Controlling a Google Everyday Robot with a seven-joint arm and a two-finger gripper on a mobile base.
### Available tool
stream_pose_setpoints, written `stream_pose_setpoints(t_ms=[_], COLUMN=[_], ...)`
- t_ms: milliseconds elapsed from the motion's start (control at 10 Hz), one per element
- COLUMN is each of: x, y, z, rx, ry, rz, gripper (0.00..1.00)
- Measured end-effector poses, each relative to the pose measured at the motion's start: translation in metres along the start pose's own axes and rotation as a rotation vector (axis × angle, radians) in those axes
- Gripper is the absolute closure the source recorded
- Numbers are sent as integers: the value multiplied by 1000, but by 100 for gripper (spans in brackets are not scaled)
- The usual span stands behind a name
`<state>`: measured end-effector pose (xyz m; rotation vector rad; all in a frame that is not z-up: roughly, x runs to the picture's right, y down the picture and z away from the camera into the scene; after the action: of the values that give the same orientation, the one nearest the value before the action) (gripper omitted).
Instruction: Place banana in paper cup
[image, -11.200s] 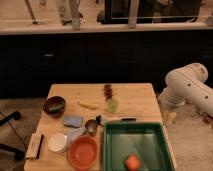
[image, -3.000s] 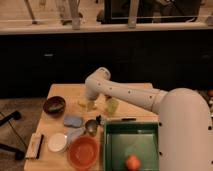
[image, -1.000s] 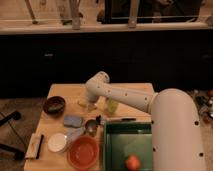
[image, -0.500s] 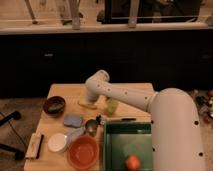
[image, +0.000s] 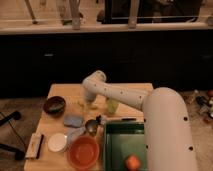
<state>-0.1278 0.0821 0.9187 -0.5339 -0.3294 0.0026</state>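
The banana (image: 82, 103) is a small pale-yellow piece on the wooden table (image: 62, 91), right of the dark bowl (image: 54, 105). My gripper (image: 90, 101) is down over the banana and hides most of it; only pale-yellow ends show at either side. The white arm stretches from the lower right across the table to that spot. A pale green cup (image: 112, 106) stands upright just right of the gripper, partly behind the arm.
A blue sponge (image: 73, 121), a metal cup (image: 91, 126), a white bowl (image: 57, 142) and an orange bowl (image: 83, 152) sit in front. A green bin (image: 116, 145) at the front right holds an orange fruit (image: 132, 162). A brush (image: 35, 146) lies at the front left.
The arm swung from the far right over the table to the banana. Over the last second it has stayed low over the banana while still shifting left.
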Motion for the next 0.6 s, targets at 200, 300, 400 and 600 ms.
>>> stream_pose_setpoints(t_ms=[200, 300, 400, 600], x=[-5, -2, 1, 5], y=[-4, -3, -3, -2], z=[0, 6, 11, 18], rx=[-34, -51, -62, -76], ry=[-11, -15, -15, -12], rz=[17, 31, 46, 72], gripper=[20, 20, 20, 20])
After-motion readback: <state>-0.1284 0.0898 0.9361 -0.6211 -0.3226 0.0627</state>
